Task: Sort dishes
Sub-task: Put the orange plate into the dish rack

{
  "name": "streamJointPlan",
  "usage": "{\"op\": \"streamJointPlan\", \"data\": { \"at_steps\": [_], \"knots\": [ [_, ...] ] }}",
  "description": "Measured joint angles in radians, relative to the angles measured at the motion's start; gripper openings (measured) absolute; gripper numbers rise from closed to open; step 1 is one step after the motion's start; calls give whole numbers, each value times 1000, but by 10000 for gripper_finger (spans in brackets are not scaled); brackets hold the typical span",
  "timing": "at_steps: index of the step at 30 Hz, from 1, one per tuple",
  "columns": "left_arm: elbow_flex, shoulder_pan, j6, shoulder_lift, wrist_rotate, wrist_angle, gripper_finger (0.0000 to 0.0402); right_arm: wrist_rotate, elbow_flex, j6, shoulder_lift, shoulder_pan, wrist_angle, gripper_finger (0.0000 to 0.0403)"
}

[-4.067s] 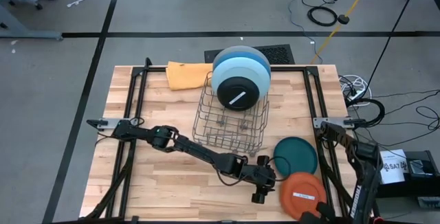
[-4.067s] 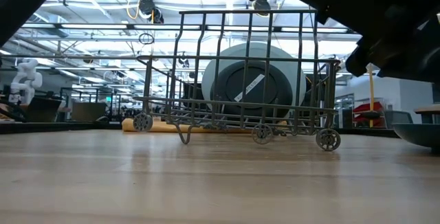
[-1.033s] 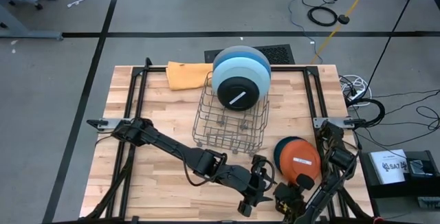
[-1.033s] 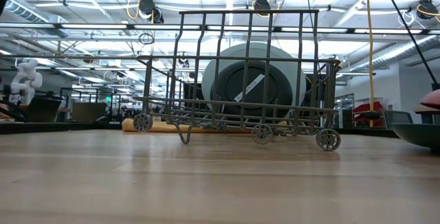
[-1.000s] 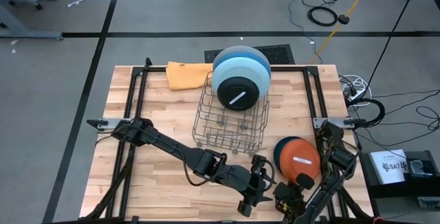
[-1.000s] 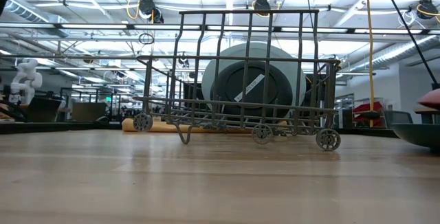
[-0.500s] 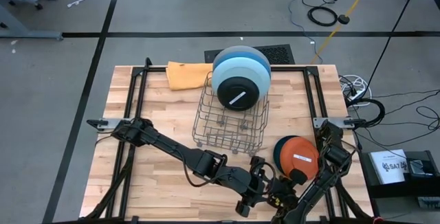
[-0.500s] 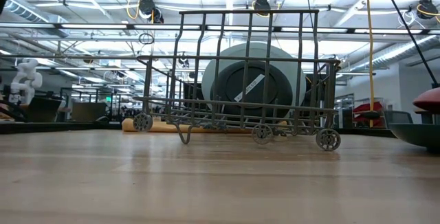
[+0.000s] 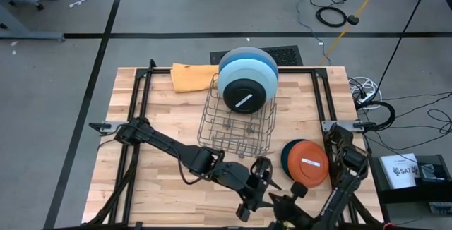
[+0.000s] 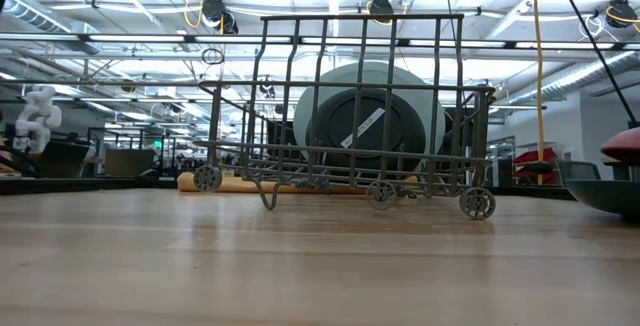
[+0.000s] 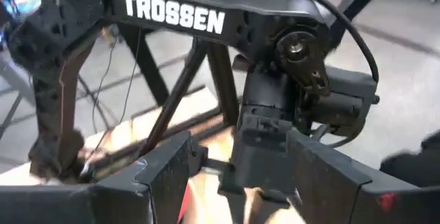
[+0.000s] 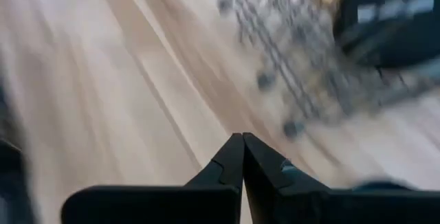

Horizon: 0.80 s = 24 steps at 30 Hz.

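A black plate (image 9: 245, 94) with a white sticker, a blue plate (image 9: 248, 66) and a grey plate (image 9: 247, 50) stand on edge in the far end of the wire rack (image 9: 235, 128), leaning toward the far edge. The orange plate (image 9: 308, 162) lies on a dark teal plate (image 9: 287, 156) on the table at the right. My left gripper (image 9: 256, 188) hangs open near the front edge, left of those two plates. My right gripper (image 12: 242, 148) is shut with nothing in it, above the table close beside the left one (image 9: 277, 202).
An orange cloth (image 9: 193, 77) lies at the far left of the rack. In the low view the rack (image 10: 350, 116) stands mid-table, and the teal plate's rim (image 10: 610, 194) shows at the right edge. Bare wood spreads left of the rack.
My right gripper has swung up and toward the table's left along the near edge, tipping its fingers up from steeply down, and stays shut. My left gripper has risen a lot, still open. The orange plate has moved onto the teal one; the other plates have kept still.
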Motion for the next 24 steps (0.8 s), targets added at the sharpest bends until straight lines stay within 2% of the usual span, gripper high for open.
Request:
{"op": "streamJointPlan", "data": {
  "at_steps": [4, 8, 11, 14, 18, 20, 24],
  "knots": [
    [-39, 19, -1, 0, 29, 121, 238, 135, 47, -13, -32, 34, 0, 0],
    [-134, 39, -13, -23, 29, 281, 237, 174, 52, 6, -56, 61, -1, 0],
    [-268, 55, -46, -72, 29, 442, 230, 175, 52, 6, -58, 76, 0, 0],
    [-464, 82, -120, -136, 30, 646, 216, 175, 45, 7, -58, 82, 0, 0],
    [-681, 113, -279, -180, 18, 869, 194, 171, 43, -21, -58, 95, -1, 0],
    [-721, 109, -378, -177, 24, 882, 185, 145, 43, -54, -60, 103, 0, 0],
    [-730, 82, -523, -121, 28, 875, 174, -5, 42, -112, -102, 107, -1, 0]
  ]
}}
